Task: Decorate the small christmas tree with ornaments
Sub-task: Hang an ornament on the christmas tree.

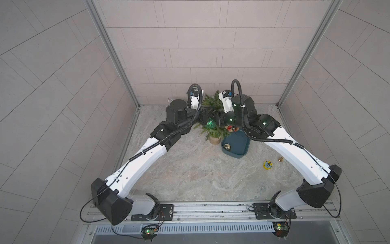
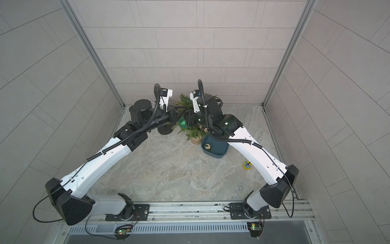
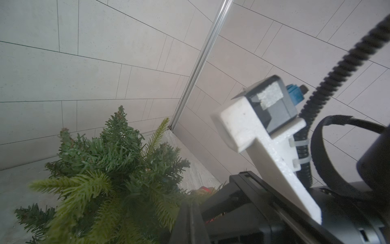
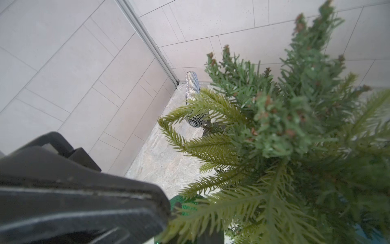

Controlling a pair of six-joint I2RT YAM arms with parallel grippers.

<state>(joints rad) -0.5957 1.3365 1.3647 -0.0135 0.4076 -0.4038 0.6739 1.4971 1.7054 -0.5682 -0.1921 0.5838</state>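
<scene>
The small christmas tree (image 1: 213,105) stands in its tan pot (image 1: 215,140) at the back, between my two arms. A green glitter ornament (image 1: 210,122) hangs against its front branches, right under the tip of my left gripper (image 1: 205,117), whose fingers (image 3: 191,219) are pressed together. My right gripper (image 1: 217,118) is shut on the ornament's other side, among the branches. Needles hide what it pinches. A red-and-gold ornament (image 1: 231,128) lies by the tree. A gold ornament (image 1: 226,146) sits in the blue tray (image 1: 240,149).
A sparkly silver microphone (image 4: 192,93) on a black stand (image 2: 165,130) sits left of the tree, under my left arm. A yellow disc (image 1: 268,164) and a tiny gold bell (image 1: 280,160) lie to the right. Tiled walls enclose the back and both sides.
</scene>
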